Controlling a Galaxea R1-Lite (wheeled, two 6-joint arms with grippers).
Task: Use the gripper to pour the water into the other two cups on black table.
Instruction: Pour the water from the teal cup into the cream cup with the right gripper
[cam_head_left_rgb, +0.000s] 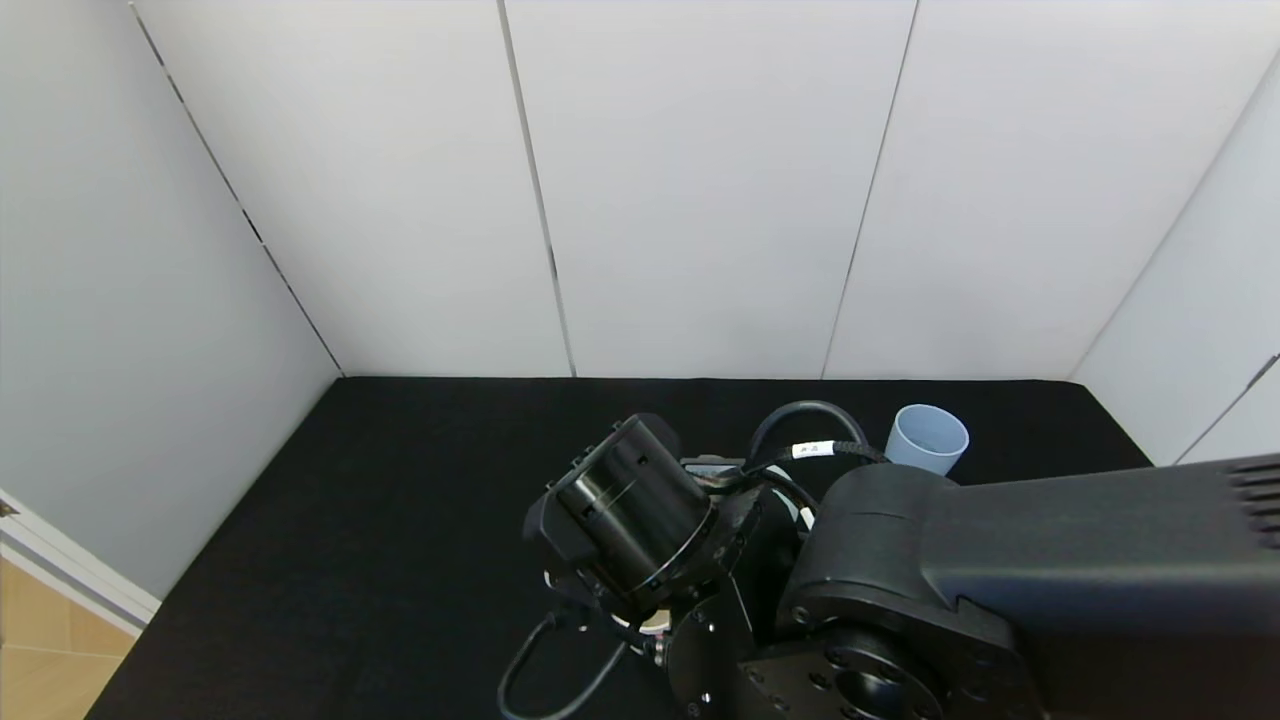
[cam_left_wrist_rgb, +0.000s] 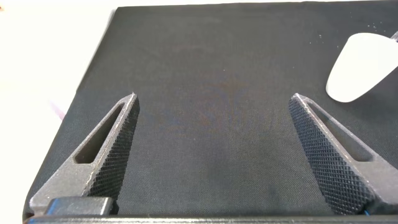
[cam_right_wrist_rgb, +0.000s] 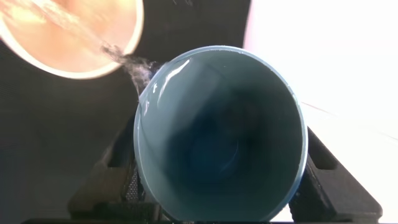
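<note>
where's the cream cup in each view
Head view: only a sliver of the cream cup shows under the right arm's wrist, low in the middle.
Left wrist view: it is at the right edge, beyond the open left hand.
Right wrist view: it is in the upper left corner, with water streaming in from the teal cup held by the right hand.
Shared landmark: the black table.

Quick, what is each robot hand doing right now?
Left gripper: open, holding nothing, over the black table.
Right gripper: closed on the teal cup, pouring water into the cream cup.
</note>
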